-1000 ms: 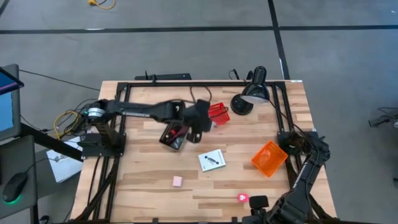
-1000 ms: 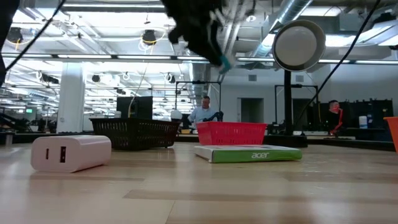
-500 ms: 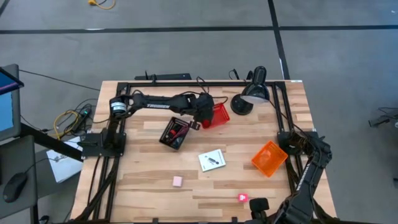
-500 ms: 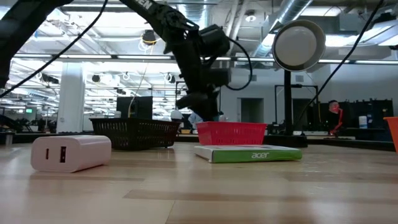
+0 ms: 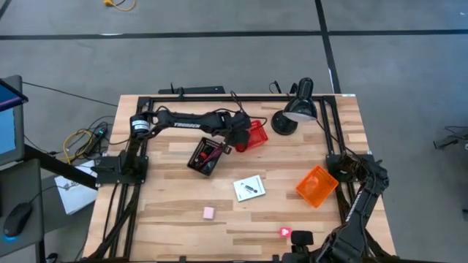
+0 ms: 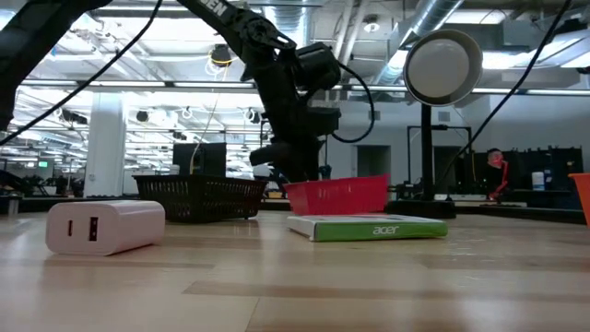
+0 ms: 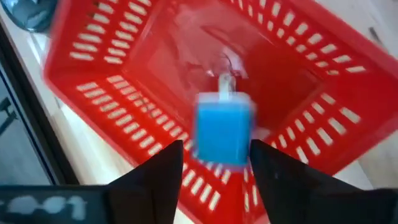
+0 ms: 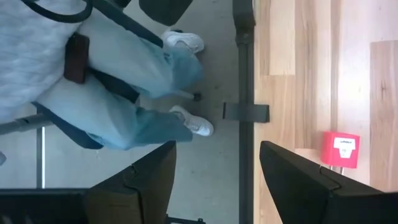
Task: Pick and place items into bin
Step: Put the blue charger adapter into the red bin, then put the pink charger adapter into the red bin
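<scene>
Hovering my left pincer (image 7: 214, 171), fingers parted, above one red basket (image 5: 254, 136) at upper centre; one blue cube (image 7: 223, 134) inside, loose. Right pincer (image 8: 217, 180) gapes off-desk.

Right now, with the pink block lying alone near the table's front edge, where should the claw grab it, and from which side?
Come straight down from above and close across the middle of the pink block, on its two long side faces. The low view shows it lying flat and low with rounded edges, so a sideways approach would likely just push it. Nothing lies close by, so both fingers should fit.
</scene>
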You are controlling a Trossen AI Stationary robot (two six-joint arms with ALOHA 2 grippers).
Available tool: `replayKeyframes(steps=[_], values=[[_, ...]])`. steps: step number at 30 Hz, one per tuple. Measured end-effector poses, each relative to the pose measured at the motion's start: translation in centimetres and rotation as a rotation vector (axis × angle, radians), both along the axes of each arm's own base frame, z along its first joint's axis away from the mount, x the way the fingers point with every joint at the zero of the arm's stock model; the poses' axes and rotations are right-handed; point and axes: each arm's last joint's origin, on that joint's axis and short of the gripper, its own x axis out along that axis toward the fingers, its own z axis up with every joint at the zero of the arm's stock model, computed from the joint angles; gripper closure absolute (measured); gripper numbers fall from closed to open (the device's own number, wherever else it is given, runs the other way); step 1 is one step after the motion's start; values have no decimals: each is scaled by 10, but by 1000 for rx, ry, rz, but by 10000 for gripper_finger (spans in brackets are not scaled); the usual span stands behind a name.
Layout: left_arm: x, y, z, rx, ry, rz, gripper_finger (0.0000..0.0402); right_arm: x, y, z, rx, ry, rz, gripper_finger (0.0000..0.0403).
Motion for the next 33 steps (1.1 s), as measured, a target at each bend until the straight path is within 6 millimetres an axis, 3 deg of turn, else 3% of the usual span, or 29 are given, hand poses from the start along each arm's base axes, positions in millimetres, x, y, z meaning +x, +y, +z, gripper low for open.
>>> replayKeyframes(steps=[4, 7, 14, 19, 22, 29, 33], values=[[1, -4, -8, 6, 33, -8, 206, 0, 0, 0, 0, 0, 0, 178], [4, -11, -6, 106, 49, -28, 201, 0, 0, 0, -2, -1, 7, 178], [14, -30, 26, 317, 86, -29, 201, 0, 0, 0, -3, 0, 8, 178], [22, -61, 70, 267, 27, 46, 210, 0, 0, 0, -3, 1, 9, 178], [16, -80, 102, 192, 41, 70, 228, 0, 0, 0, -14, -13, 18, 178], [-23, -103, 180, 161, 171, 88, 272, 7, -5, 1, -191, -219, 22, 178], [-47, -101, 221, 150, -4, 239, 289, 13, -9, 1, -153, -199, -67, 178]])
